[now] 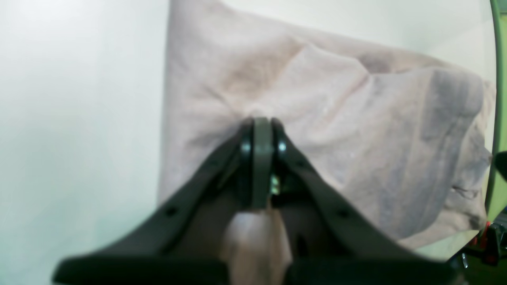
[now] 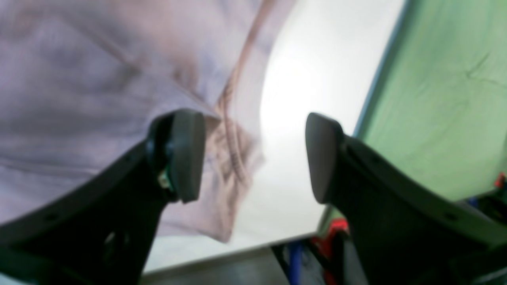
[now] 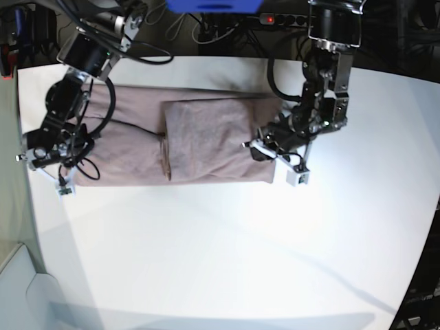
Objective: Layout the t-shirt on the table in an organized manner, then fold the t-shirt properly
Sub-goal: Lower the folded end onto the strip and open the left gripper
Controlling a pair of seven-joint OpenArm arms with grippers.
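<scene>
Two black grippers are what we've got here, both working a plain dusty-pink cotton t-shirt [image 3: 172, 144] that's lying as a long folded band across the far half of the big smooth white tabletop [image 3: 227, 254]. One flap is doubled over the middle, making a darker rectangle on top. In the base view the left gripper [image 3: 265, 148] sits at the band's right end, and from its wrist camera we can see the left gripper [image 1: 261, 126] pressed together, with pink fabric bunched right at its tips, so it's pinching the shirt. The right gripper [image 2: 253, 154] is spread wide over the shirt's other end, near the tabletop's edge, with nothing between its pads; a stitched hem lies just below it. The wrist views are pretty blurry, so finer detail is hard to make out.
</scene>
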